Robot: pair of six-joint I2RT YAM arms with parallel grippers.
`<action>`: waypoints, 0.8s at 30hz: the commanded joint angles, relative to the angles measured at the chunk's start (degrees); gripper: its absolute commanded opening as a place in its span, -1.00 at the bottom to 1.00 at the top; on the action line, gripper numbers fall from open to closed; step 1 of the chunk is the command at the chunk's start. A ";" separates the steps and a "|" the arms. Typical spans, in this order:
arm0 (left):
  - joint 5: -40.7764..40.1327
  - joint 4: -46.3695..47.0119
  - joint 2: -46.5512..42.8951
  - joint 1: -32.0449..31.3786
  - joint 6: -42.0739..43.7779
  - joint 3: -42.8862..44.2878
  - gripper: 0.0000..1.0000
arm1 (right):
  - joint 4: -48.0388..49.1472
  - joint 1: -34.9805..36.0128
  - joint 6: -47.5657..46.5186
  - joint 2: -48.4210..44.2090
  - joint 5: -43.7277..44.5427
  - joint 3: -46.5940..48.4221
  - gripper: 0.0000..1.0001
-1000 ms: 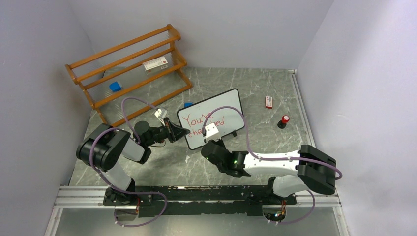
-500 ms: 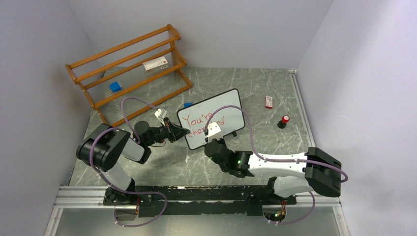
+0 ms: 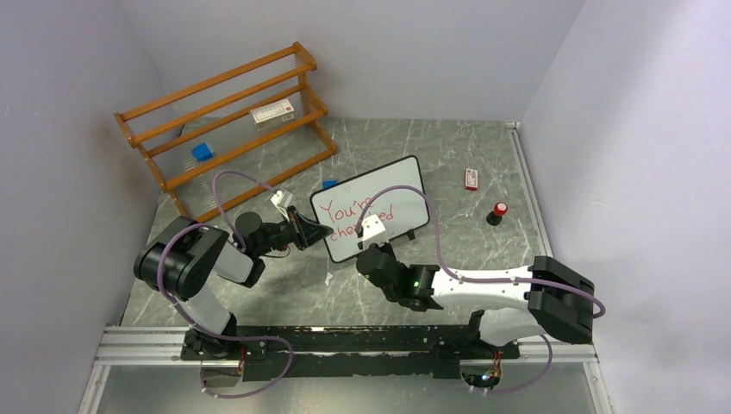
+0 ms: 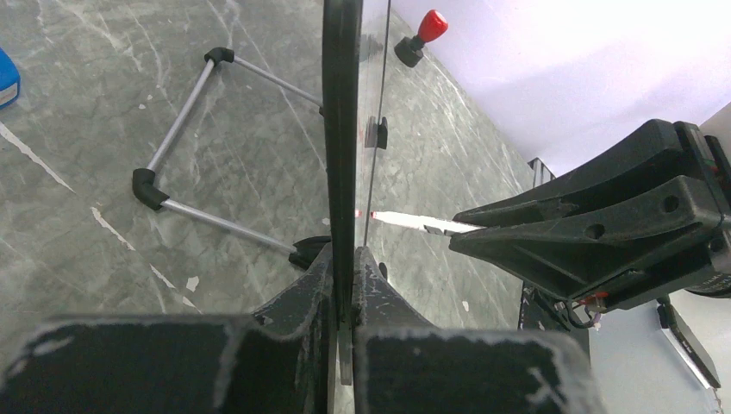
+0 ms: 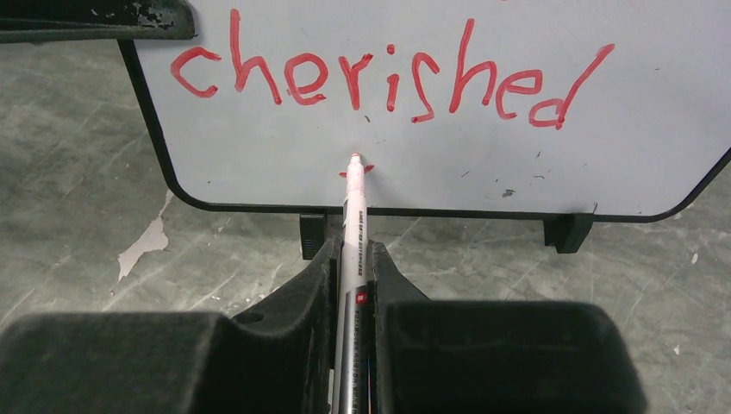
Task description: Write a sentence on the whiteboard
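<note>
The whiteboard [image 3: 392, 185] stands tilted on its small black feet, and the left wrist view shows it edge-on [image 4: 342, 129]. My left gripper [image 3: 315, 231] [image 4: 345, 254] is shut on the board's left frame edge. My right gripper [image 3: 371, 247] [image 5: 349, 250] is shut on a white marker [image 5: 352, 216] [image 4: 405, 221]. The marker's red tip is just off the board under the word "cherished", beside a small fresh red mark [image 5: 365, 168]. The sentence [image 3: 362, 216] reads "You're" above "cherished" [image 5: 392, 78] in red.
A wooden rack [image 3: 228, 121] at the back left holds a small box [image 3: 272, 112] and a blue item [image 3: 203, 152]. A red-and-white box [image 3: 471, 178] and a red-topped black piece [image 3: 497, 212] [image 4: 422, 34] lie right of the board. A wire stand [image 4: 185, 112] props it from behind.
The right arm's elbow swung slightly right, then partly back, with the wrist shifting a little at the board's lower edge. The left arm and the board have not moved.
</note>
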 commanded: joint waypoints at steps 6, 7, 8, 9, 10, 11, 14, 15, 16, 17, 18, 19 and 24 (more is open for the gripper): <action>-0.06 5.07 1.79 1.14 -0.44 -0.11 -0.90 | 2.50 -0.92 0.37 2.87 1.50 0.31 -1.00; 0.02 5.05 1.76 1.13 -0.55 -0.07 -0.90 | 2.44 -1.02 0.51 3.14 1.55 0.28 -1.00; 0.04 5.09 1.84 1.13 -0.50 -0.07 -0.90 | 2.41 -1.07 0.58 3.25 1.43 0.27 -1.00; 0.03 5.07 1.87 1.13 -0.51 0.01 -0.90 | 2.40 -1.06 0.62 3.35 1.20 0.24 -1.00; 0.03 5.09 1.88 1.19 -0.51 0.02 -0.90 | 2.35 -1.01 0.65 3.38 1.00 0.25 -1.00; 0.10 5.05 1.88 1.21 -0.56 0.02 -0.90 | 2.18 -1.06 0.76 3.39 0.71 0.18 -1.00; 0.12 5.29 1.96 1.22 -0.64 0.02 -0.90 | 1.49 -1.05 1.12 3.31 -0.34 0.04 -1.00; 0.18 5.11 1.89 1.22 -0.60 0.09 -0.90 | 1.11 -1.07 1.32 3.32 -0.45 -0.05 -1.00; 0.16 4.99 1.86 1.22 -0.54 0.11 -0.90 | 0.78 -1.03 1.41 3.31 -0.63 -0.06 -1.00; 0.12 4.91 1.83 1.22 -0.51 0.11 -0.90 | 0.45 -0.99 1.66 3.23 -0.79 -0.12 -1.00; 0.14 4.87 1.80 1.26 -0.48 0.15 -0.90 | 0.20 -0.99 1.81 3.18 -0.88 -0.22 -1.00; 0.20 4.87 1.79 1.30 -0.55 0.15 -0.90 | 0.06 -0.92 2.01 3.09 -1.04 -0.40 -1.00; 0.29 5.04 1.87 1.30 -0.71 0.18 -0.90 | -0.79 -0.95 2.87 2.67 -1.46 -1.18 -1.00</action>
